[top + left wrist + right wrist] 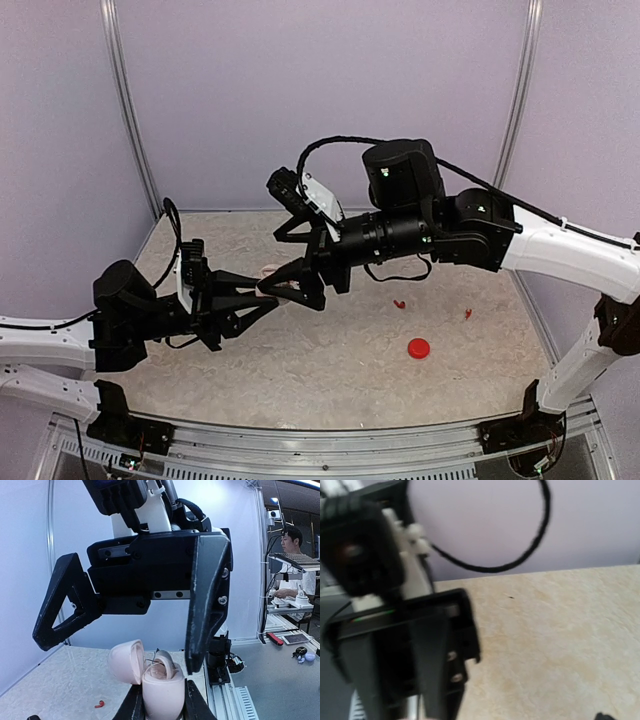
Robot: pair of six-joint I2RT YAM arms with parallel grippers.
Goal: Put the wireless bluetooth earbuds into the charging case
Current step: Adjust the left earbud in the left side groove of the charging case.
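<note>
One red earbud [400, 303] right of case [162, 690]: likely light, slippery; pinch stem. Left gripper [163, 705] clamps case; right gripper [118, 655] spread.

Charging case [162, 690] pale pink; loose earbuds [400, 303] red; small round case [419, 348] red; tabletop [350, 385] beige, marbled; walls [320, 100] pale lilac.

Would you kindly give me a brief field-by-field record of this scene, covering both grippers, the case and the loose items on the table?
left gripper: shut on the pink charging case, holding it upright
case lid: hinged open to one side
whitish earbud: sitting in the open case; how fully it is seated cannot be told
right gripper: open wide, just above the case, holding nothing
red earbuds: two loose on the table, one at, one at
red round case: on the table, apart from both grippers
</note>
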